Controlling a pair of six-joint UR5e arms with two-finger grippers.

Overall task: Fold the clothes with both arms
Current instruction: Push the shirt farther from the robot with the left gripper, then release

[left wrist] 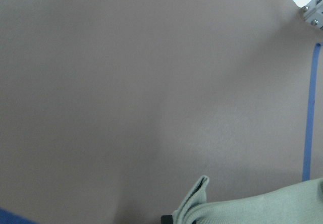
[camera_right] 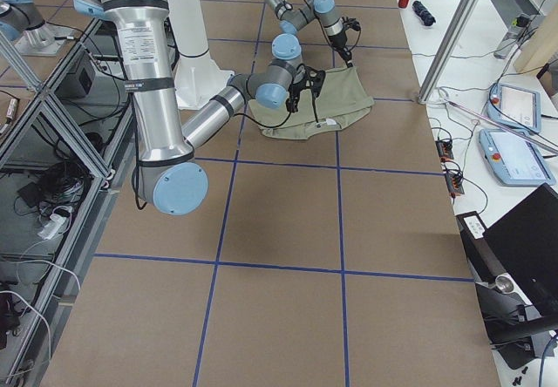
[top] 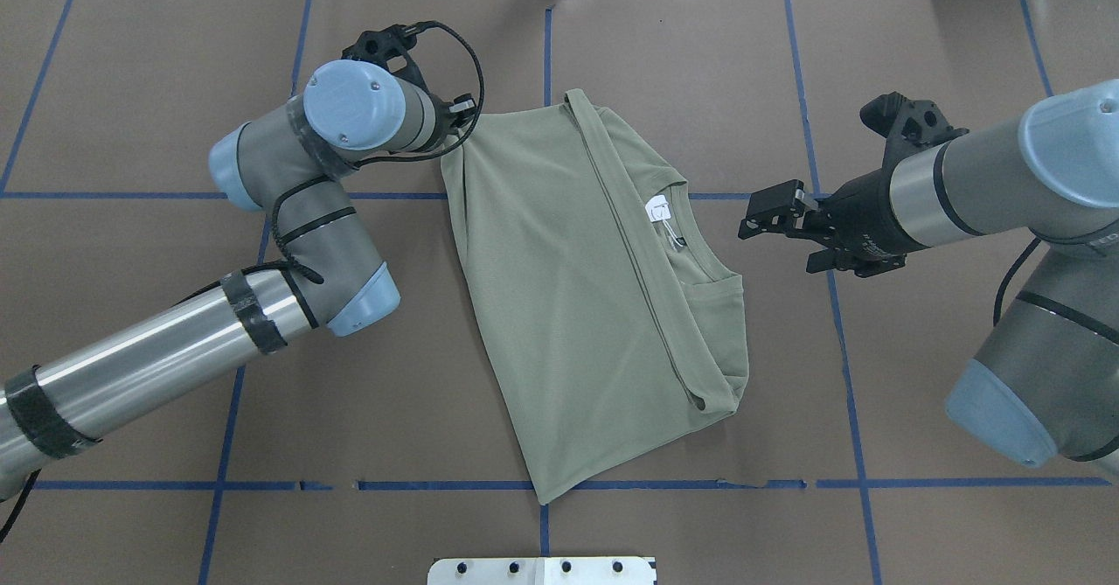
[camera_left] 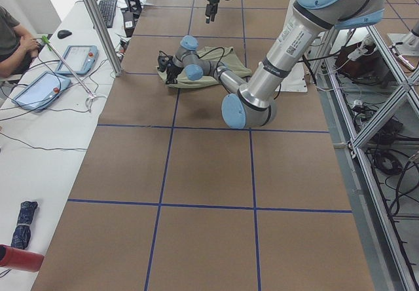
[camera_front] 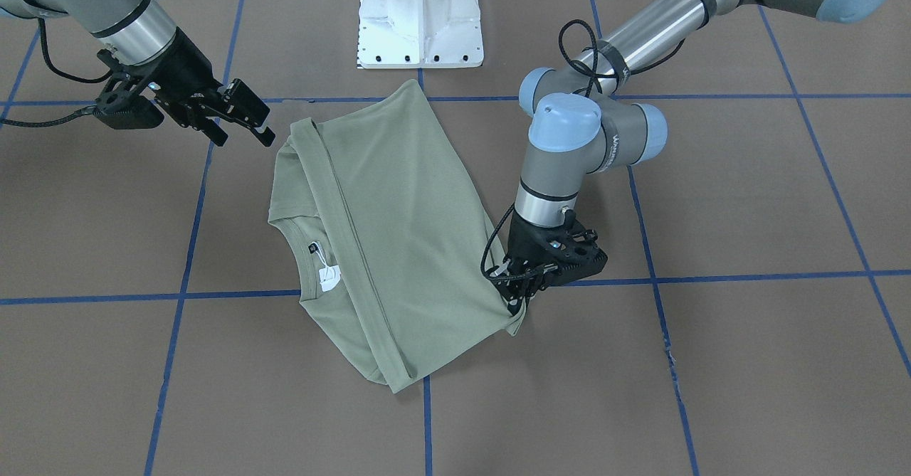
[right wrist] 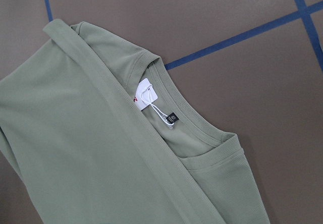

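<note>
The sage-green shirt (camera_front: pixel 398 213) lies flat on the brown table, its hem end folded up towards the collar, with collar and white neck tag (camera_front: pixel 329 277) showing. It also shows in the overhead view (top: pixel 568 288) and the right wrist view (right wrist: pixel 75 148). My left gripper (camera_front: pixel 516 304) points down at the shirt's far corner and looks shut on it; it also shows in the overhead view (top: pixel 461 121). The left wrist view shows a pinched fabric corner (left wrist: pixel 194 201). My right gripper (camera_front: pixel 244 136) is open and empty, hovering beside the collar side; it also shows in the overhead view (top: pixel 774 240).
The white base pedestal (camera_front: pixel 420 17) stands at the robot's edge of the table. Blue tape lines (top: pixel 612 484) grid the brown surface. A side table with tablets (camera_left: pixel 39 88) and a seated person (camera_left: pixel 10 35) lies beyond the table's far edge.
</note>
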